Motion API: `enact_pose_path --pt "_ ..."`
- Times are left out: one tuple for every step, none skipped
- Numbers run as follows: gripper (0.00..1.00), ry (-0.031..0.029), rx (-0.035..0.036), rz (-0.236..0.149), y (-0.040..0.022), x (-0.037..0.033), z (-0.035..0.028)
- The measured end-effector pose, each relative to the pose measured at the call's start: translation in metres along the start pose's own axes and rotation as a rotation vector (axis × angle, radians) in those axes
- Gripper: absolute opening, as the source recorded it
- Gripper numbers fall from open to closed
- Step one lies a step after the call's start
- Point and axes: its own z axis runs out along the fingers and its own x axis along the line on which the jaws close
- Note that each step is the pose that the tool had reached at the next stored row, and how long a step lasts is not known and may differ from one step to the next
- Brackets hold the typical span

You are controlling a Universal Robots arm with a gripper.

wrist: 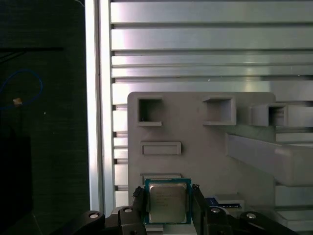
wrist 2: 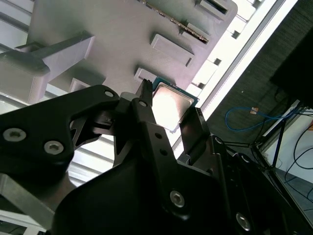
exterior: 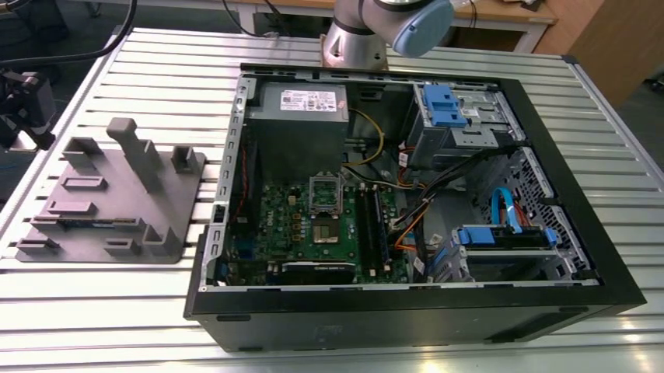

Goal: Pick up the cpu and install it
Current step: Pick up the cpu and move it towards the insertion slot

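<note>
The cpu (wrist: pixel 167 202), a small square chip with a shiny silver top and a green rim, sits between the two black fingers of my gripper (wrist: pixel 168 204) in both wrist views. Each finger presses against one of its opposite edges, so the gripper is shut on it. In the second wrist view the cpu (wrist 2: pixel 172 104) hangs over the corner of the grey fixture plate (wrist 2: pixel 122 34), and the gripper (wrist 2: pixel 170 108) holds it flat. In the exterior view, the metal-framed socket (exterior: pixel 323 196) stands open on the green motherboard (exterior: pixel 272 225) inside the case.
The open black computer case (exterior: pixel 415 311) lies on the slatted aluminium table (exterior: pixel 155 70). The grey fixture plate (exterior: pixel 197 194) with upright posts is at the exterior view's left. Cables, blue drive brackets and the grey power supply (exterior: pixel 301 105) crowd the case. The table's edge (wrist: pixel 95 122) runs close to the fixture.
</note>
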Motion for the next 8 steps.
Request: enact_pose_path --pt "0.47 0.0 0.0 0.0 0.0 0.0 0.0" --pt "0.47 0.0 0.0 0.0 0.0 0.0 0.0" --pt "0.47 0.0 0.0 0.0 0.0 0.0 0.0" --pt "0.47 0.0 0.0 0.0 0.0 0.0 0.0" --pt "0.47 0.0 0.0 0.0 0.0 0.0 0.0" --pt "0.47 0.0 0.0 0.0 0.0 0.0 -0.0001" --pt "0.47 0.0001 0.0 0.0 0.0 0.0 -0.0001" --pt "0.47 0.0 0.0 0.0 0.0 0.0 -0.0001"
